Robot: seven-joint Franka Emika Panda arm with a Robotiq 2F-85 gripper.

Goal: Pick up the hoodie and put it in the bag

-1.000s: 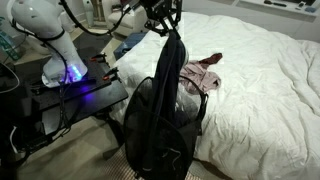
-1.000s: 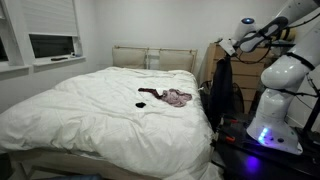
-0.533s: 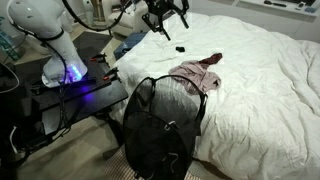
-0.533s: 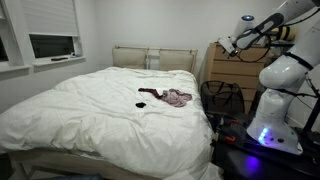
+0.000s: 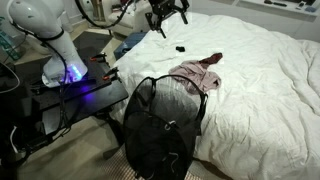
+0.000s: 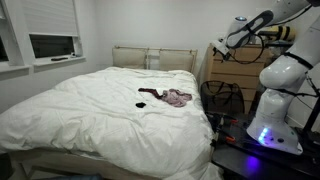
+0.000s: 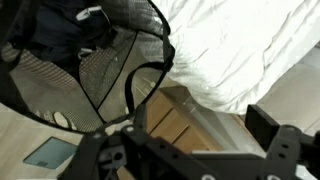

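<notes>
— Where does the bag sit?
— Upper left. The bag (image 7: 70,95) is black mesh, with its round wire rim tipped toward the camera.
— Anything inside?
— The hoodie (image 7: 50,30), dark fabric bunched within the rim, with a pale patch showing on it.
— And around the bag?
— A strap handle (image 7: 133,85) loops down its right side. White bedding (image 7: 240,40) lies right of the bag, and pale wooden furniture (image 7: 190,115) stands below and right of it. Beneath the bag, a grey-blue rectangle (image 7: 45,152) lies on the light floor (image 7: 20,135).
— The gripper?
— The gripper (image 7: 180,140) is blurred, below the bag. Its jaws are wide apart with nothing between them.
</notes>
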